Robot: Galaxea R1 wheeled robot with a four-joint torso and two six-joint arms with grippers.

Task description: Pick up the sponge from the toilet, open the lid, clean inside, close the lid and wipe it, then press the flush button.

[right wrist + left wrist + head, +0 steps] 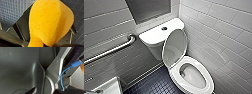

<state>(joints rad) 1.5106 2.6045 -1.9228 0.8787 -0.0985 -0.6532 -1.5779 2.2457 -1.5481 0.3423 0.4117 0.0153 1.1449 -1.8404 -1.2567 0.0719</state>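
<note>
Pincer on the right arm (41, 44) is closed on one end of the orange sponge (50, 21), which bends over in a soft fold above dark tiled floor; whether the left pincer is wide or narrow cannot be told. From the head camera, left to right: a metal grab bar (111, 50) slants along the grey wall, then comes the white tank with the dark flush button (164, 28) in the middle of its top, then the lid (174, 47), already raised and leaning back against the tank, then the open bowl of the toilet (194, 60) close to a white tiled wall. Cleaning inside looks like the next step. Gripped at one end only, the floppy foam could buckle or slip free into the bowl, and a nudge could drop the lid shut.
</note>
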